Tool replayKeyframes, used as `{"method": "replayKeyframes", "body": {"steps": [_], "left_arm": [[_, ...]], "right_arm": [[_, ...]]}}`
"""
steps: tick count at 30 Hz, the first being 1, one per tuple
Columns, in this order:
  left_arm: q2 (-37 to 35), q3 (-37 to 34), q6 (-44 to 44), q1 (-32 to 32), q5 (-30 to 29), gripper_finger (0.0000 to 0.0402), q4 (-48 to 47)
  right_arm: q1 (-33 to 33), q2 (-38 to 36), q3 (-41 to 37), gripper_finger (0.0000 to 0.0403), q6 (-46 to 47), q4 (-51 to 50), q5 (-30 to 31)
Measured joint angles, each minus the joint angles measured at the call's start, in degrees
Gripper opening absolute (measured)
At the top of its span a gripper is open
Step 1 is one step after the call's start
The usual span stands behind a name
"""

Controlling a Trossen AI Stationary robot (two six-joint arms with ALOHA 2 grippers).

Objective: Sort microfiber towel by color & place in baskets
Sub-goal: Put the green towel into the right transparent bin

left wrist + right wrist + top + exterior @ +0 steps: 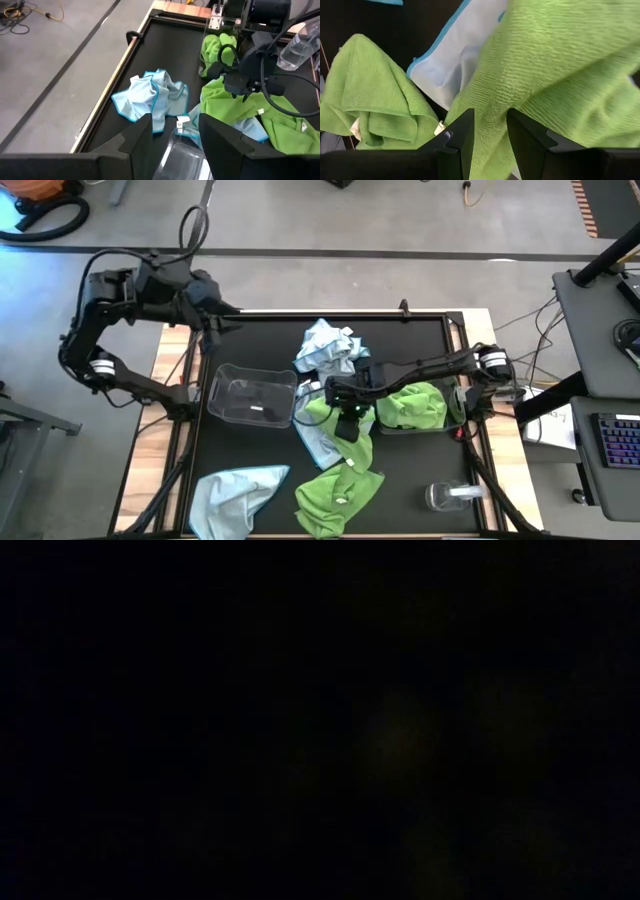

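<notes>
Fingers [462, 132] of the right gripper [347, 423] stood a narrow gap apart, low over a green towel [555, 75] at mid-table; green cloth showed in the gap, but whether they pinched it couldn't be told. Left gripper [175, 137] fingers were partly open and empty, hovering at the table's far-left edge, past the left basket [250, 395].

Towels:
- green one under the right gripper lay partly over a pale blue towel [455, 55], just right of the left basket
- second green towel [338, 492] lay near the front edge, just in front of that pile
- third green towel [412, 406] sat bunched inside the right basket [462, 402]
- crumpled blue towel [328, 348] lay at the back, between the baskets' line and the far edge
- another blue towel [232, 492] lay at front left, well apart from the rest

Left basket held no towel; only a small pale mark showed on its bottom, unreadable. White care tags [182, 121] showed on the blue and green towels in the left wrist view, any print too small to read. No other writing was legible.

Clear round container [452, 496] with a white part lay at front right on the black table [260, 330]. Low view was black, nothing usable. Keyboard [618, 452] sat on a desk off to the right.
</notes>
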Motion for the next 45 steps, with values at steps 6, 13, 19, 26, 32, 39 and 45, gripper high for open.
{"method": "replayKeyframes", "body": {"steps": [6,13,19,26,32,39,45], "left_arm": [[-2.7,-5.1,-1.3,0.0,0.0,0.0146,0.3],[-5.6,-10.9,-2.6,0.0,0.0,0.0146,1.5],[-8.2,-14.0,-2.8,0.0,0.0,0.0146,3.8],[-9.7,-14.4,-3.7,0.0,0.0,0.0146,4.4],[-10.1,-14.7,-4.7,0.0,0.0,0.0146,4.4],[-10.0,-15.7,-4.7,0.0,0.0,0.0146,7.1],[-10.1,-17.6,-4.6,0.0,0.0,0.0146,8.8]], "right_arm": [[0.4,2.8,0.0,0.0109,0.0,2.5,-0.3],[0.4,3.8,0.0,0.0098,-0.3,3.0,-0.2],[0.3,2.8,0.0,0.0032,0.0,2.9,-0.3],[0.3,1.3,0.0,0.0009,0.0,1.7,-0.3],[0.2,-5.1,0.0,0.0009,0.5,0.9,3.1],[0.2,-15.1,0.0,0.0009,2.9,0.8,11.4],[0.7,-21.4,0.0,0.0009,3.5,0.9,16.2]]}}
